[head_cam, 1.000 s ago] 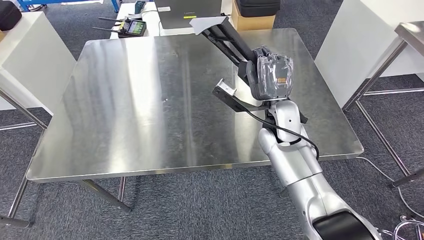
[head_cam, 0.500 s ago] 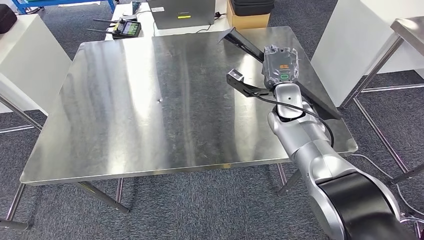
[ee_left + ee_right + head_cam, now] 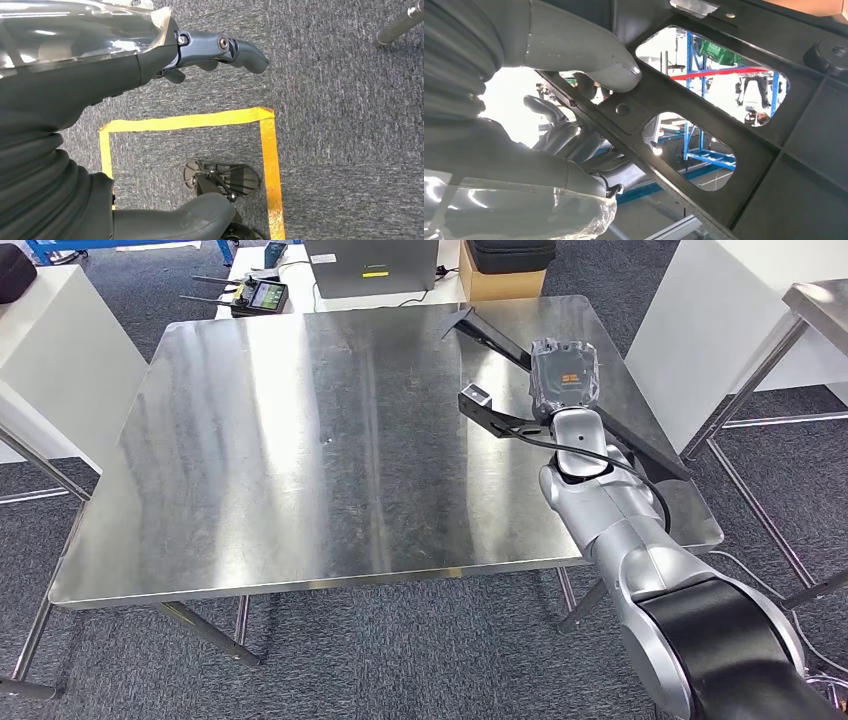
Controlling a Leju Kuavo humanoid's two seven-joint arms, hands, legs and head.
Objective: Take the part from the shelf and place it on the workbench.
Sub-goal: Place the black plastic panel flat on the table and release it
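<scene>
Part [image 3: 497, 338], a long black frame, is hanging over the surface [image 3: 300, 440], toward its far right corner, right hand [image 3: 563, 380] gripping it, fingers [image 3: 589, 45] wrapping a bar. Lowering it flat before releasing seems wise.

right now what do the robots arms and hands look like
The right arm is rounded silver with a black upper section, and a black cable loops along its forearm. The right hand is dark grey under clear plastic wrap, with an orange marking. The left hand has a grey ribbed cover, clear wrap and dark fingers.
</scene>
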